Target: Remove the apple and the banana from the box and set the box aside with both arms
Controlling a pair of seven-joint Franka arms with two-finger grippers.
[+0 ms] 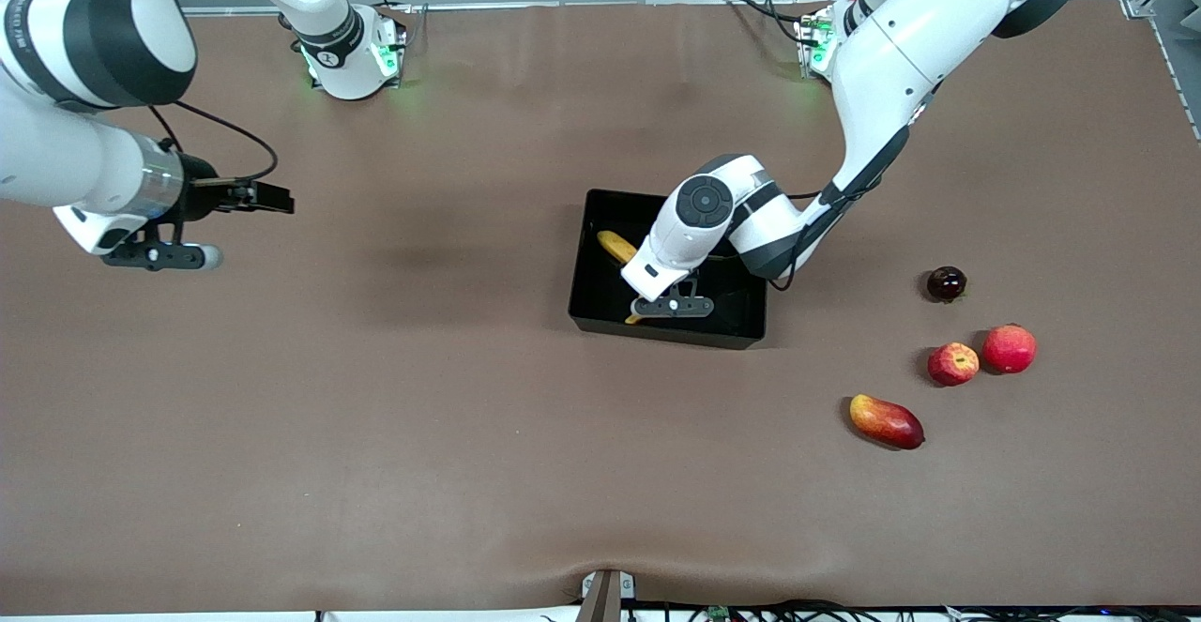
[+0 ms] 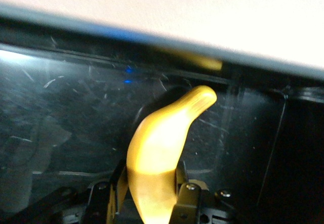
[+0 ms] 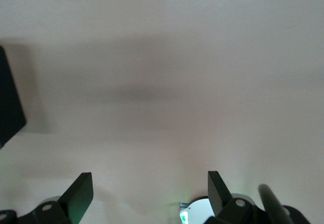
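The left gripper (image 2: 152, 204) pinched the banana (image 2: 164, 148) inside the box (image 1: 600, 294), near one end; it could pivot or slip on lifting; the right gripper (image 3: 149, 193) waited spread over bare table; the apple (image 1: 952, 363) lay outside.

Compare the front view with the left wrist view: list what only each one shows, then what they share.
Only the front view: the right gripper, open, waiting over bare table toward the right arm's end; the apple already out on the table beside a red-pink fruit, with a dark fruit and a mango nearby.

Only the left wrist view: the left gripper with its jaws shut on the banana's sides, and the scratched floor of the box.

Both: the banana lying inside the black box, with the left gripper down in it.
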